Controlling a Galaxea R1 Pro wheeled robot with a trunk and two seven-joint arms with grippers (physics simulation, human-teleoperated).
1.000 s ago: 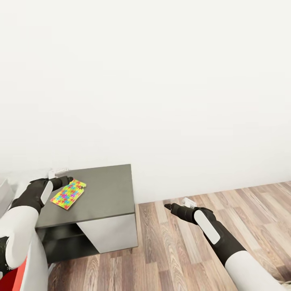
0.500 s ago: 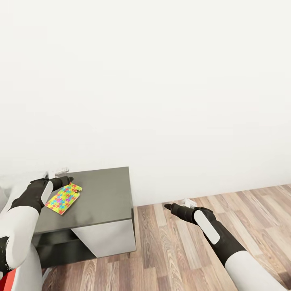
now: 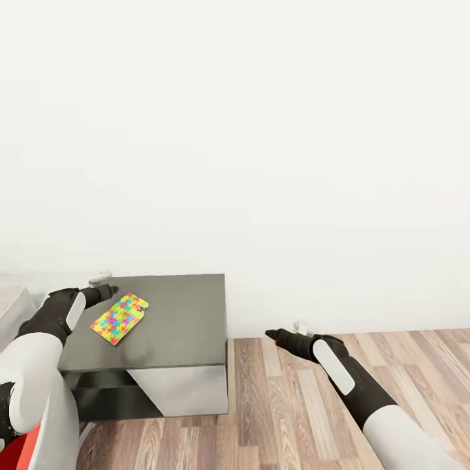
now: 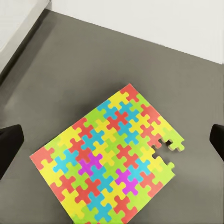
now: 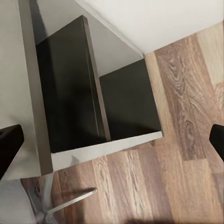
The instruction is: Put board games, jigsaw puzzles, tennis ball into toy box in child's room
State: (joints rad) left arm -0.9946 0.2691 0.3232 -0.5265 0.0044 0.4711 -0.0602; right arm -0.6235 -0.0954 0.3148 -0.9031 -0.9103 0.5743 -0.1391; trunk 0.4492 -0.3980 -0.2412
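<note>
From the head camera I have the dark grey cabinet (image 3: pixel 176 320) low on my left, its back edge against the white wall (image 3: pixel 261 130) and its right edge dropping off to wood floor (image 3: pixel 313 411) that runs out wide to the right. The jigsaw puzzle (image 3: pixel 119 318) lies flat on the cabinet top, toward its left side, well in from the front and right edges. My left gripper (image 3: pixel 104 287) hangs just beside the puzzle's far corner, apart from it as far as I can judge; I cannot tell from here how wide it stands. My right gripper (image 3: pixel 273 335) is out over bare floor, well apart from the cabinet (nothing near it), and here too its spread is unclear.

Through the left wrist camera, the puzzle (image 4: pixel 108 162) sits on the grey top with one corner notched by missing pieces. The two dark fingertips (image 4: pixel 10 147) sit at opposite edges of the picture, spread wide, gripping nothing and touching nothing.

Through the right wrist camera I see the cabinet (image 5: pixel 84 93) from the side, open shelf bays dark inside, floor (image 5: pixel 186 116) beside it. The fingertips (image 5: pixel 9 144) are again far apart, empty.
</note>
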